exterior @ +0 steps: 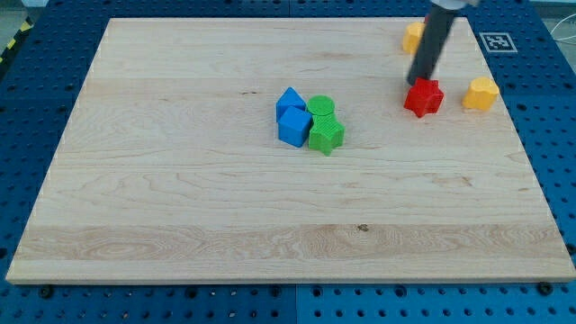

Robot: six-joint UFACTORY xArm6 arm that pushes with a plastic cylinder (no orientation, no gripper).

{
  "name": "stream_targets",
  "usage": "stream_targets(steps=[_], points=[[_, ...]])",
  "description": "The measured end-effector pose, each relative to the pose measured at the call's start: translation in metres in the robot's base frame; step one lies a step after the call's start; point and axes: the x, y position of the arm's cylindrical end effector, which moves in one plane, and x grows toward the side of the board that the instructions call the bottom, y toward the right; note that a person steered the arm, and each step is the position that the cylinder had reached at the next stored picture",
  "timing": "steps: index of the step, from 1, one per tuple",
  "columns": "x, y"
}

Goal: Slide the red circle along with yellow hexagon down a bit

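Observation:
A red block [423, 97], star-like in outline, lies near the view's upper right. My tip [418, 84] rests at its upper left edge, touching or nearly touching it. A yellow block [412, 37], perhaps a hexagon, sits near the board's top edge and is partly hidden behind the rod. Another yellow block [481, 94], heart-like, lies to the right of the red block. No clearly round red block shows.
A cluster sits at the board's middle: two blue blocks [290, 101] [293, 127], a green round block [320, 107] and a green star-like block [326, 135]. The wooden board [180, 207] lies on a blue perforated table. A marker tag [496, 40] is at the top right.

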Motion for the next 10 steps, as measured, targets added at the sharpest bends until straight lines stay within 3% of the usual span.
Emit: stream_targets(steps=[2,3,7,10], points=[[-0.078,-0.05],[-0.131,-0.042],[-0.14,-0.014],[-0.14,0.095]])
